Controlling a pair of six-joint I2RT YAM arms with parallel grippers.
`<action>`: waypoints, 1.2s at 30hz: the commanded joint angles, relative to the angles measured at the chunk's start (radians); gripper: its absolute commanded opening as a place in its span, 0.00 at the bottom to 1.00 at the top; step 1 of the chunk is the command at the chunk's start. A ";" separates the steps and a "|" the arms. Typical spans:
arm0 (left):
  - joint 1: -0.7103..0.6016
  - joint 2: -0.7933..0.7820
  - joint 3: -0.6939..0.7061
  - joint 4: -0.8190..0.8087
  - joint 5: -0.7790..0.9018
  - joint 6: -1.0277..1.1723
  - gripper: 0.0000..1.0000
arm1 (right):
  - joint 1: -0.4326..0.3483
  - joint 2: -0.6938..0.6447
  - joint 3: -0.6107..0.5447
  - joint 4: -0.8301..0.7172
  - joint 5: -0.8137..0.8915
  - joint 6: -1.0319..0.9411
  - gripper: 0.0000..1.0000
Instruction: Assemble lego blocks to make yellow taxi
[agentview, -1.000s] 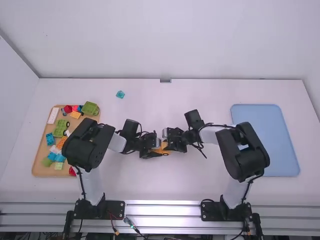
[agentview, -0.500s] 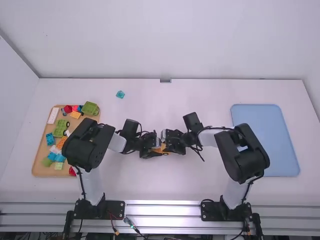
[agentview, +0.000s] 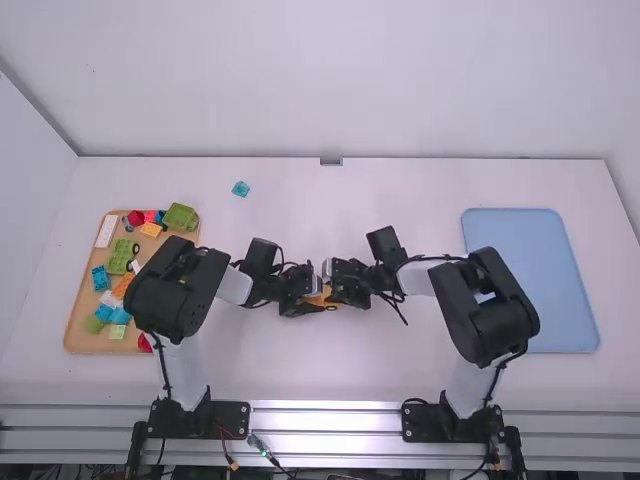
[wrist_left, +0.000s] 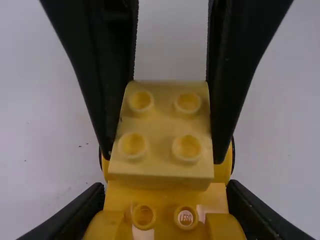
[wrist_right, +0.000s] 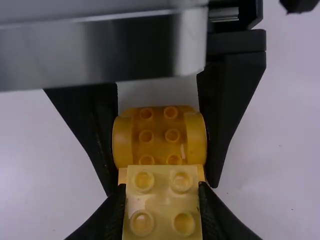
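Note:
My left gripper (agentview: 303, 296) and right gripper (agentview: 347, 284) meet mid-table, with an orange-yellow car base (agentview: 322, 298) between them. In the left wrist view my left gripper (wrist_left: 166, 202) grips the sides of that base (wrist_left: 166, 197), which has rounded fenders and studs. A pale yellow 2x2 block (wrist_left: 162, 132) is over part of the base, pinched by the right gripper's fingers. In the right wrist view my right gripper (wrist_right: 161, 200) is closed on this block (wrist_right: 162, 205), and the base (wrist_right: 159, 132) extends beyond it. Whether the block is pressed fully down I cannot tell.
A wooden tray (agentview: 78, 312) of coloured bricks stands at the left, partly under the left arm. A blue tray (agentview: 577, 300) lies at the right. One teal brick (agentview: 240, 188) sits on the table behind the left gripper.
Compared with a second ago, my right gripper has dipped slightly. The left arm has kept still, and both holds look unchanged.

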 joint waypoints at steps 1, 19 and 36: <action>-0.005 0.017 -0.004 -0.005 0.000 -0.004 0.59 | -0.002 -0.012 -0.023 -0.014 0.043 0.010 0.49; 0.002 0.017 -0.004 -0.004 0.000 -0.004 0.61 | -0.028 -0.137 0.011 -0.071 -0.055 -0.016 0.00; 0.002 0.017 -0.004 -0.004 0.000 -0.004 0.60 | -0.027 0.036 0.009 -0.068 0.028 0.060 0.00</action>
